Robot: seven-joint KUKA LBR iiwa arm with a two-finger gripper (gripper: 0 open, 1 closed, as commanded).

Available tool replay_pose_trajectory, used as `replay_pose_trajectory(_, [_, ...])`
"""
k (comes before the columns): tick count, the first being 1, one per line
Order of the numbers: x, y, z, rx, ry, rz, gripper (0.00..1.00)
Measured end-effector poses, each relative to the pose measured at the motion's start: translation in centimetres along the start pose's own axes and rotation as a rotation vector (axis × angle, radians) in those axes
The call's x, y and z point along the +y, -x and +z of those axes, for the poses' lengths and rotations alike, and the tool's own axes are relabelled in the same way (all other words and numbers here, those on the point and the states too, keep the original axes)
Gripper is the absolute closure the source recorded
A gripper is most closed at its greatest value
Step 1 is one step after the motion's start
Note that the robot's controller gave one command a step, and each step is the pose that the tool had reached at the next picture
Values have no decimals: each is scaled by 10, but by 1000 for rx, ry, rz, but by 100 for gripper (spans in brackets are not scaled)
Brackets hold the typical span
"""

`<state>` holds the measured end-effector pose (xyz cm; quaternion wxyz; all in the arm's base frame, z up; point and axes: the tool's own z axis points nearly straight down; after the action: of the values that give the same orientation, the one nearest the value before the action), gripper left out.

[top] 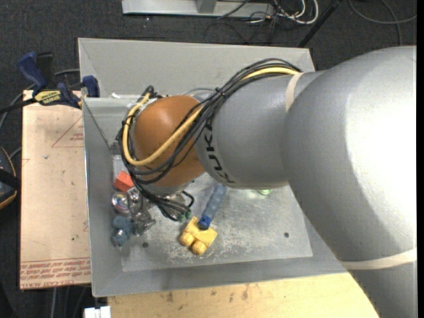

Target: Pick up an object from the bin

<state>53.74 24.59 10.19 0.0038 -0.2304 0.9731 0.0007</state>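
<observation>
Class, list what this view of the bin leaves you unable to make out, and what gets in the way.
Camera view throughout:
- much of the bin floor, covered by the arm
- the green thing, a sliver under the arm
- the orange-red thing at left, partly behind cables
- grey-blue things by the gripper, too small to identify

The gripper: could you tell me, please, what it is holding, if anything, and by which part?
It cannot be told; the gripper sits left in the grey metal bin, beside a small orange-red block.
</observation>
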Motion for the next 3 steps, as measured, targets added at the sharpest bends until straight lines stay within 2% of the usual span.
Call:
replay_pose_trajectory(1, [-5, 9, -166, -4, 0, -268, 100])
replay_pose_trajectory(2, [-5, 8, -162, 4, 2, -268, 0])
replay_pose_trajectory(3, [-9, -54, -54, 17, 5, -293, 0])
